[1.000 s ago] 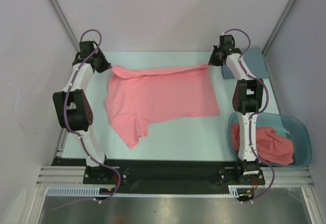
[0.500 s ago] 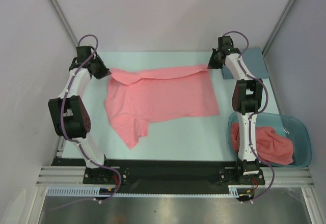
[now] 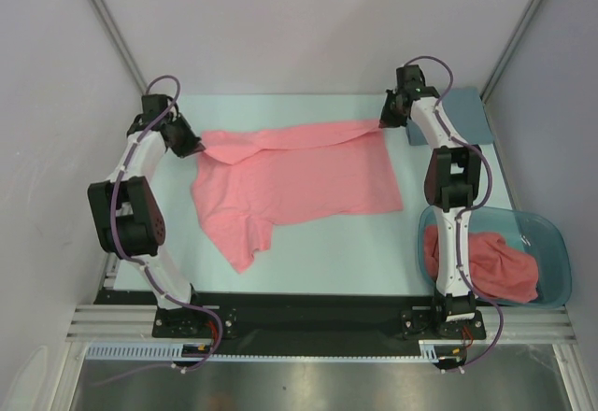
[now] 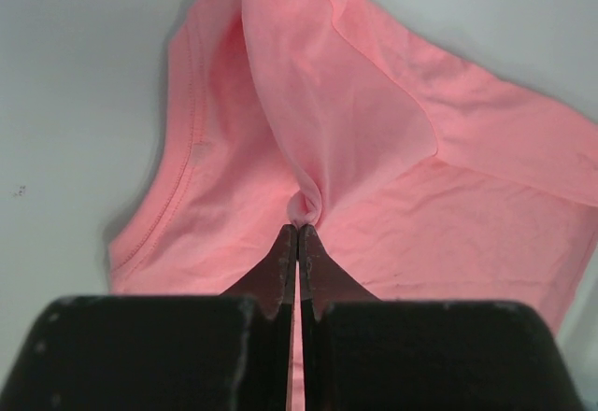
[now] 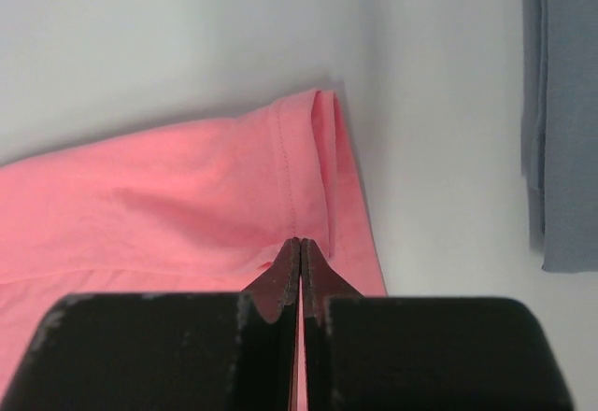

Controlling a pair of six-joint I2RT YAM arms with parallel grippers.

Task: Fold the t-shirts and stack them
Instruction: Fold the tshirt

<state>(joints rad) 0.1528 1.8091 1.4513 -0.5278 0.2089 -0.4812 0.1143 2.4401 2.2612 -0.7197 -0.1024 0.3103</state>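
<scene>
Both arms reach to the top of the overhead frame, with the t-shirt (image 3: 299, 182) spread mid-tabletop (image 3: 355, 243) between them. Left jaws are clenched on a pinch of its upper-left corner, right jaws clenched on the hemmed upper-right corner, tips tight together in both wrist views. Since a second ago the left arm (image 3: 126, 210) has drawn back a little and its jaws sit lower in frame, so the shirt's top edge now runs straighter. Cloth (image 3: 472, 117) lies upper right; a second t-shirt (image 3: 500, 266) sits bunched in the tub (image 3: 556, 243), lower right
</scene>
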